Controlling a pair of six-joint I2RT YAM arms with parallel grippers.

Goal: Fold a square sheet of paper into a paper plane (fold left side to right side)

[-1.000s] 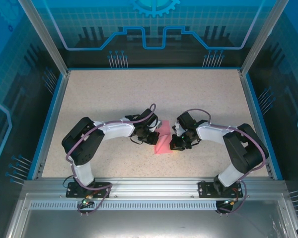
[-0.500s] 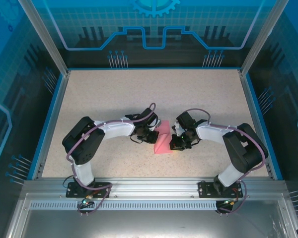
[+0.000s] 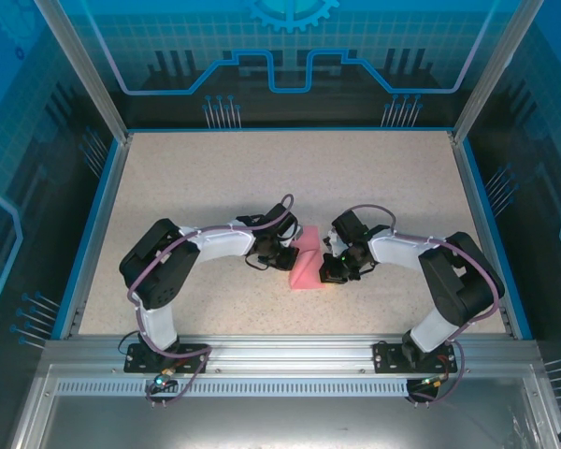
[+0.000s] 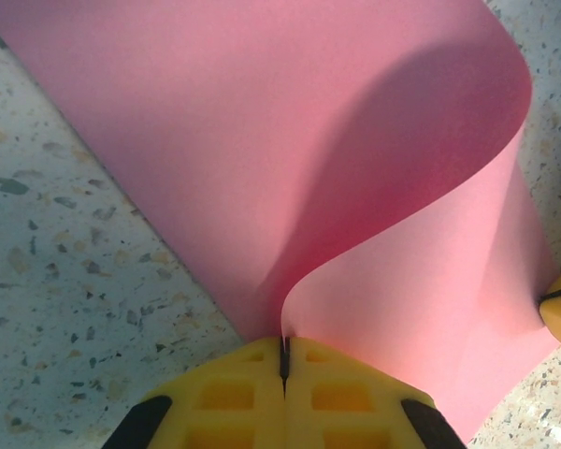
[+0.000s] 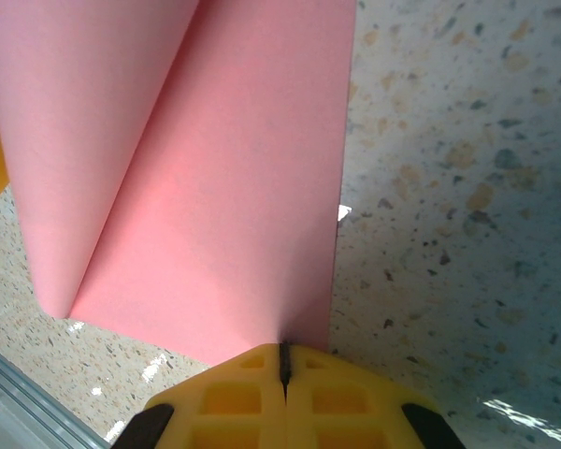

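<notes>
The speckled beige worktop (image 3: 215, 178) lies open far, left and right. A curled salmon-pink paper sheet (image 3: 308, 262) blocks the gap between left pincer (image 3: 285, 259) and right pincer (image 3: 329, 270).

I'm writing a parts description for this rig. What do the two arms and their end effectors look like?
The left arm and right arm have bulky black joints, white forearm shells, a looping grey-purple cable and black base plates. The left end effector and right end effector have yellow fingers with rectangular moulded recesses.
</notes>
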